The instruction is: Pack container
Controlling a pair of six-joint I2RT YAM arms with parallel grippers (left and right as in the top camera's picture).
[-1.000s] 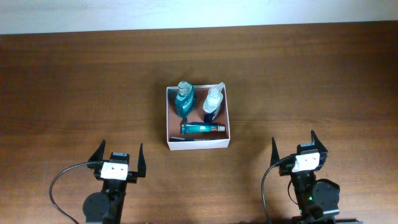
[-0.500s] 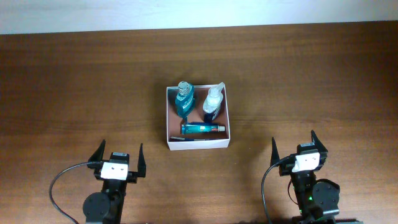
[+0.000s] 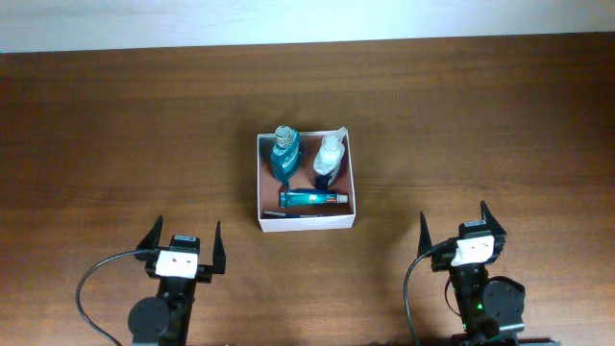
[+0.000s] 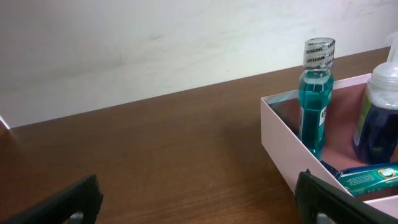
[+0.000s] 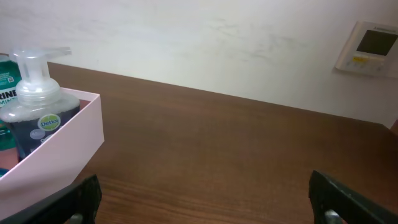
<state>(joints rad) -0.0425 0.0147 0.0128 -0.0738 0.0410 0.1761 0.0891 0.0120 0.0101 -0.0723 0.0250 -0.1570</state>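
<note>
Left gripper (image 3: 185, 234) parked at the near left edge of the table (image 3: 115, 125), fingers spread wide, nothing between them. Right gripper (image 3: 454, 223) parked likewise at the near right, fingers wide apart and empty.

Between the two and farther out, near the middle of the table: the container (image 3: 306, 223), well apart from both grippers. Inside, at the far left, an upright green mouthwash bottle (image 3: 285, 154). At the far right, an upright pump bottle (image 3: 328, 160) with a dark lower half. In front of them, lying crosswise, a blue-green tube (image 3: 313, 199). Along the near wall, a thin dark thing, too small to name. Nothing loose to be seen on the wood around the box.

Looks finished or nearly so, going by that, with both arms in a rest pose.

To do this step well:
- Keep both grippers back and off the thin white walls, to avoid sliding a probably light box or tipping the bottles.
- For any further item, come straight down into the bare patch at the left of the box, clear of the pump head.
- Let go only on reaching the floor of the box, then lift away vertically.
</note>
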